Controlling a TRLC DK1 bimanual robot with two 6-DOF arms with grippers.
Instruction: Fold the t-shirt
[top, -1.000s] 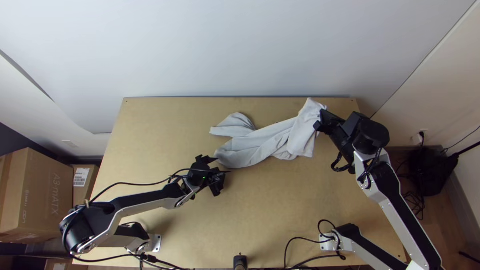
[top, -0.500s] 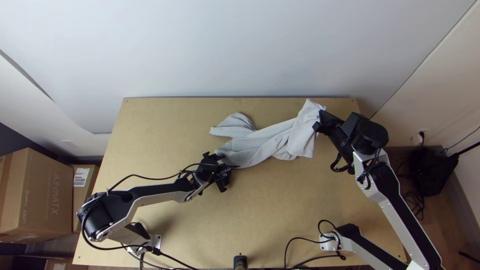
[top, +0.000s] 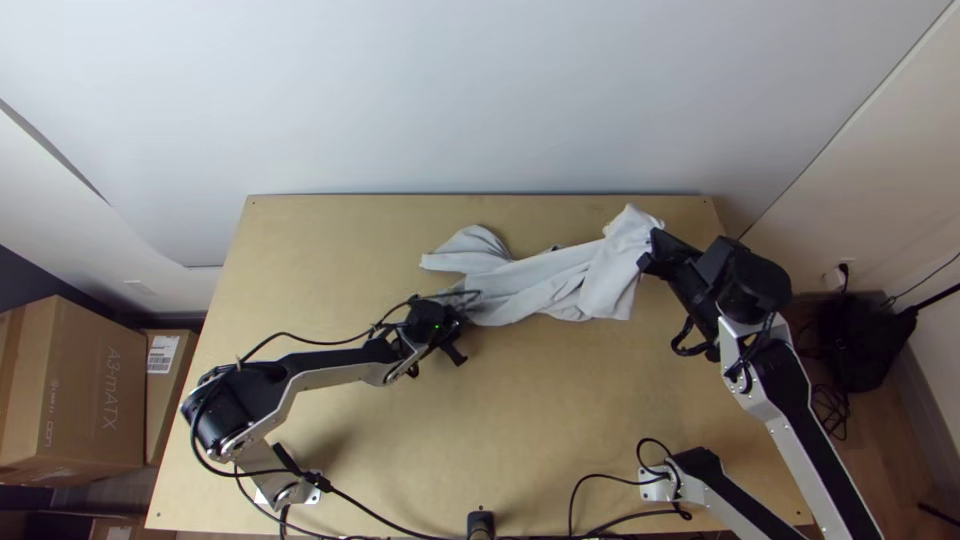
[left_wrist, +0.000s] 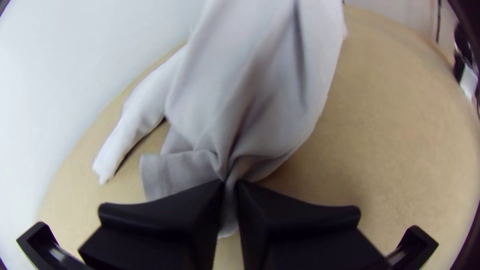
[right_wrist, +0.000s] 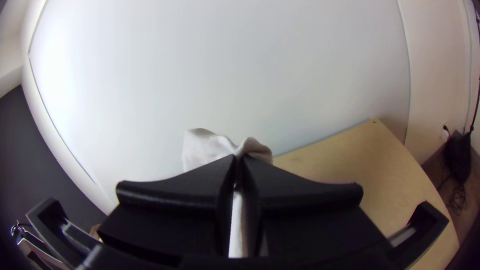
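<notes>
I grip the light-grey cloth t-shirt (top: 545, 285) at both ends, my wide-fingered black left gripper (top: 462, 316) and matching right gripper (top: 646, 250) closed on it, bunched lengthwise from the light wooden table's (top: 560, 420) middle toward its far right corner.

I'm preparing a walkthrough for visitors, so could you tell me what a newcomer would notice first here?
Probably the pale t-shirt, bunched into a long twist across the wooden table's far half. Next, the two black grippers pinching it: the left at one end, the right at the other.
</notes>
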